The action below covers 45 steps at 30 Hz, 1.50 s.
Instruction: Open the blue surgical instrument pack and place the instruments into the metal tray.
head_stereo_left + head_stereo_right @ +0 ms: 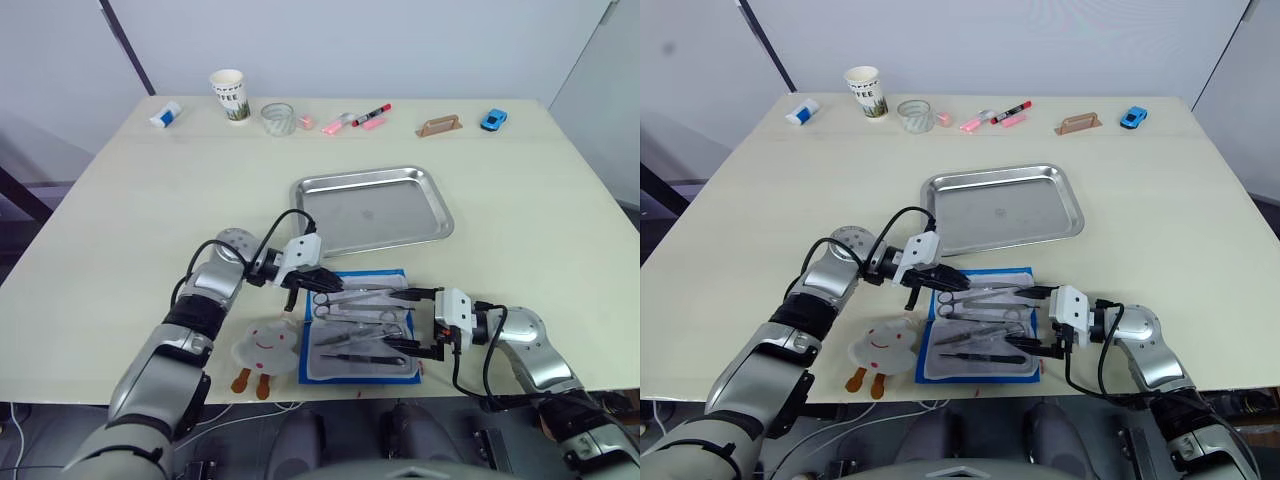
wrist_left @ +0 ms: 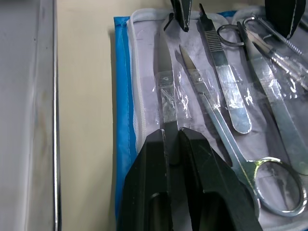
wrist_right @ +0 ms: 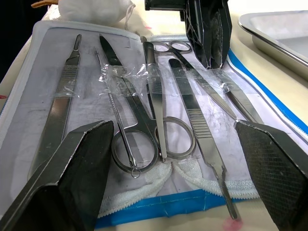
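The left gripper [image 2: 172, 139] pinches a slim instrument [image 2: 163, 72] lying lengthwise in the open pack [image 1: 360, 335]; the tray [image 1: 372, 210] lies just above in frame, and the right gripper [image 3: 163, 163] gapes wide.

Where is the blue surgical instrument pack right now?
In the left eye view, the blue surgical instrument pack lies open near the table's front edge, just in front of the metal tray, right of the white plush toy.

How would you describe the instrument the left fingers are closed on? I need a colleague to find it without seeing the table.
Start at the metal tray; just in front of it lies the opened blue surgical instrument pack with its pale lining up. Of the tools taped across it, take the slim flat blade nearest the tray-side edge, pinched by the left gripper. Unlike the scissors beside it, it has no finger rings.
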### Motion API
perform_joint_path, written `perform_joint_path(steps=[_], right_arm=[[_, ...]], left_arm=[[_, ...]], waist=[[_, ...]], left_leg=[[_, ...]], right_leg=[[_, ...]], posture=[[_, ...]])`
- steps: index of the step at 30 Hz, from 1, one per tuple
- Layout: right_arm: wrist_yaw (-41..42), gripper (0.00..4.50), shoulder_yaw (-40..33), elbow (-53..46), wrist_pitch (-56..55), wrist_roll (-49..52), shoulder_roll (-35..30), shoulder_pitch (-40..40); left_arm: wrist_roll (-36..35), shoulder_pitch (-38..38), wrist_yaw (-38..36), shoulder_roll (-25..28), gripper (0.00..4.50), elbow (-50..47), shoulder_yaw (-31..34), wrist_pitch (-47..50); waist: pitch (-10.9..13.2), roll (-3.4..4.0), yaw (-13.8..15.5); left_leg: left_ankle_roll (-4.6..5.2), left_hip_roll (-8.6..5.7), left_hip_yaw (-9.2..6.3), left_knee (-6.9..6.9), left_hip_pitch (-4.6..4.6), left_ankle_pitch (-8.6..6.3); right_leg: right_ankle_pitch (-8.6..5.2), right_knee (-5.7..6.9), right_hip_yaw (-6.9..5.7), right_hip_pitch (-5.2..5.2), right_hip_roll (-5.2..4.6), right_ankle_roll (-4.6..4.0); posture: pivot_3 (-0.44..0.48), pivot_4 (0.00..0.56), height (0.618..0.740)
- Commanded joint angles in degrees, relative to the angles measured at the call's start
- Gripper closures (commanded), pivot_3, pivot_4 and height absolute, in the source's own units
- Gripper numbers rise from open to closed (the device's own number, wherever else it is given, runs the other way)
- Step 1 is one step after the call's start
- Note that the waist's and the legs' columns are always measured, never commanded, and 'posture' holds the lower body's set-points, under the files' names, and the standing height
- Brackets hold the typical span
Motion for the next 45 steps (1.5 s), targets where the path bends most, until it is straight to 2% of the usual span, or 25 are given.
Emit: perform_joint_path(steps=[1, 4, 15, 20, 34, 45], right_arm=[[-1.0, 0.11, 1.4, 4.5, 1.4, -3.5, -0.6, 1.2], [-1.0, 0.11, 1.5, 4.5, 1.3, -3.5, -0.6, 1.2], [-1.0, 0.11, 1.5, 4.9, 1.1, -3.5, -0.7, 1.2], [-1.2, 0.11, 1.6, 5.0, 1.0, -3.6, -0.6, 1.1], [-1.1, 0.11, 1.6, 4.7, 1.0, -3.6, -0.7, 1.4], [-1.1, 0.11, 1.8, 5.1, 1.0, -3.6, -0.5, 1.1]], left_arm=[[1.7, 1.3, -1.1, 1.8, 4.46, -0.7, -1.1, 2.5], [1.9, 1.4, -0.9, 2.1, 4.46, -0.9, -1.1, 2.1], [4.2, 0.4, 1.2, 2.0, 4.46, 4.6, -1.5, -9.5], [2.2, 0.5, 0.0, 1.5, 4.46, 2.9, -1.1, -4.1], [1.9, 2.5, -1.6, 3.1, 4.46, -2.3, -1.6, 2.4], [3.0, 1.8, 0.1, 3.9, 4.46, -0.1, -1.4, -3.4]], waist=[[0.0, 0.00, 0.0], [0.0, 0.00, -0.1], [0.0, 0.00, 0.0], [0.0, 0.00, 0.0], [0.0, 0.00, -0.1], [0.0, 0.00, -0.1]], left_leg=[[0.00, 0.00, 0.00, 0.00, 0.00, 0.00], [0.00, 0.01, 0.01, 0.00, 0.01, 0.00], [0.00, 0.01, 0.02, -0.01, 0.02, 0.00], [0.00, 0.01, 0.02, -0.02, 0.03, 0.00], [0.00, 0.01, 0.04, -0.03, 0.05, 0.00], [0.00, 0.02, 0.06, -0.04, 0.07, 0.00]], right_leg=[[0.00, 0.00, 0.00, 0.00, 0.00, 0.00], [0.00, 0.00, 0.01, 0.00, 0.01, 0.00], [0.00, 0.00, 0.03, 0.00, 0.01, -0.01], [0.00, 0.00, 0.03, 0.00, 0.02, -0.01], [-0.01, 0.00, 0.06, 0.00, 0.02, -0.01], [-0.01, 0.00, 0.08, 0.00, 0.03, -0.02]], posture=[[0.000, 0.150, 0.725], [0.000, 0.150, 0.725], [0.000, 0.150, 0.725], [0.000, 0.150, 0.725], [0.000, 0.150, 0.725], [0.000, 0.150, 0.725]])
